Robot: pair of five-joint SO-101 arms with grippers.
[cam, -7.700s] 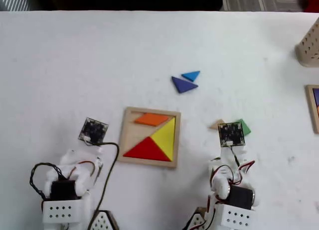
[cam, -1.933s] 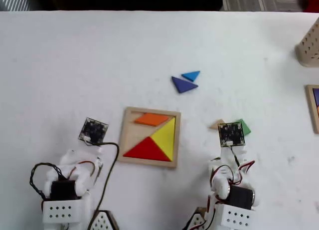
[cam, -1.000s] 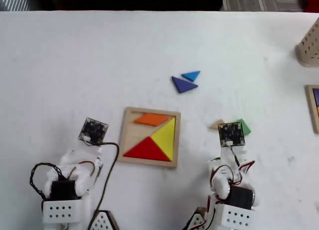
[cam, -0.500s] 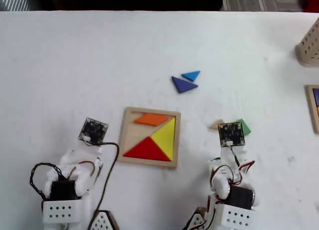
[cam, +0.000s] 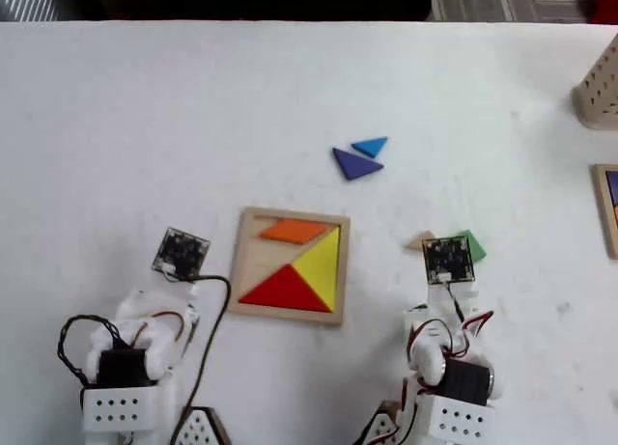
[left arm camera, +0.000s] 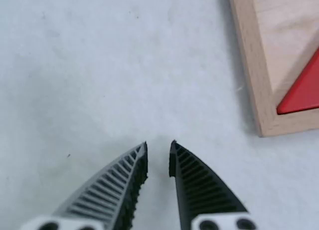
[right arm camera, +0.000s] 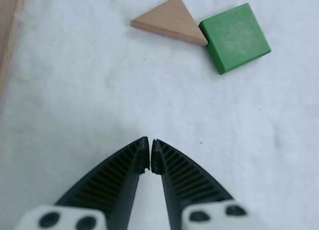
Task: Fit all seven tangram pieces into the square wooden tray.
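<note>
The square wooden tray (cam: 249, 267) lies near the table's front centre and holds an orange parallelogram (cam: 293, 231), a yellow triangle (cam: 321, 264) and a red triangle (cam: 283, 290). A purple triangle (cam: 354, 163) and a blue triangle (cam: 370, 147) lie farther back. A tan triangle (right arm camera: 171, 21) touches a green square (right arm camera: 235, 37) just beyond my right gripper (right arm camera: 150, 149), which is shut and empty. My left gripper (left arm camera: 158, 150) is over bare table beside the tray's corner (left arm camera: 259, 108), its tips a small gap apart with nothing between them.
A second wooden tray (cam: 608, 209) sits at the right edge, with a beige container with holes in its side behind it. Both arms' bases (cam: 124, 377) stand at the front edge. The back and left of the white table are bare.
</note>
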